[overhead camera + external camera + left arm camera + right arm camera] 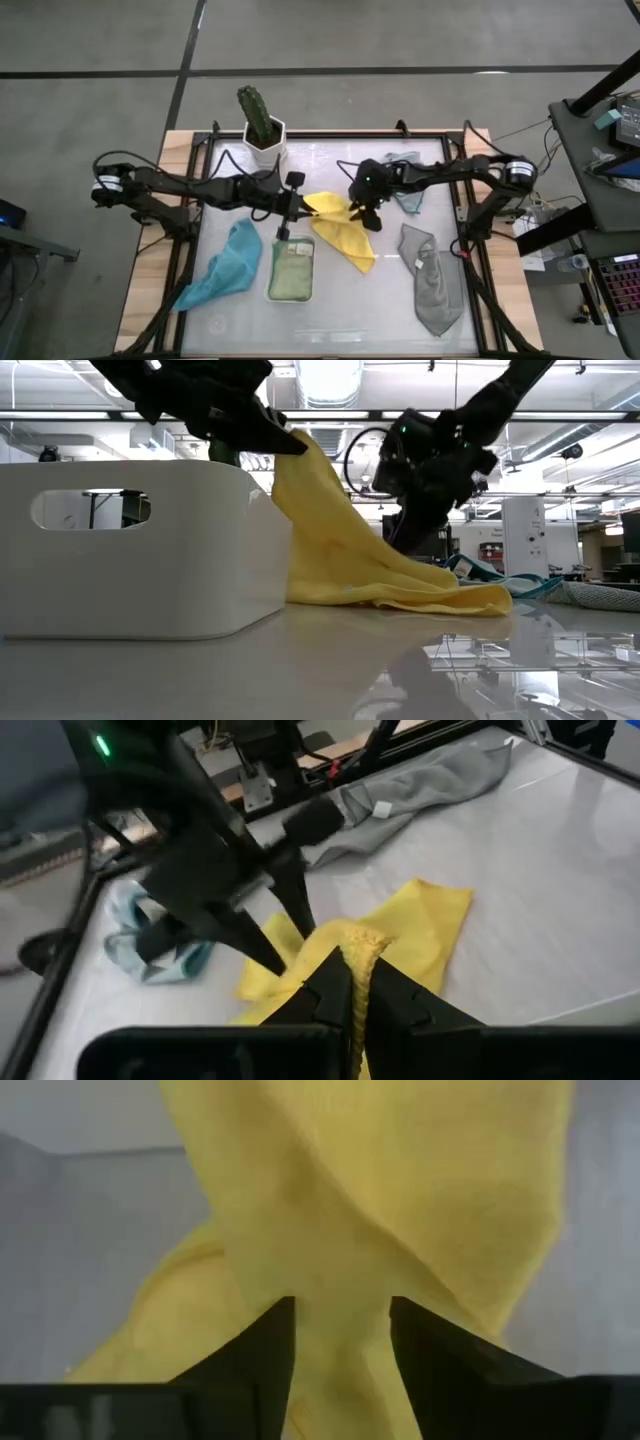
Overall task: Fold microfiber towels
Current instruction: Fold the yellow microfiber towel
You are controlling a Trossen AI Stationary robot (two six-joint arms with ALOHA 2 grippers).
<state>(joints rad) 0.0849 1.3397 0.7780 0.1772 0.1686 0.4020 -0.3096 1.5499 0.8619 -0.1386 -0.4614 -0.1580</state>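
**No readable text in any view**

No words, brand names, numbers or signs can be read in the 4 views. The small white tag (pixel 381 810) sewn to the grey towel (pixel 420 785) shows no legible print in the left wrist view. The cabinets and equipment in the room behind the table, seen in the low view, carry no lettering that can be made out.

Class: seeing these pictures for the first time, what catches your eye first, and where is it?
The yellow towel at the table's centre, one corner lifted by the left gripper, with the right gripper closing in on it. Beside it, a pale green towel lies folded in the white tray.
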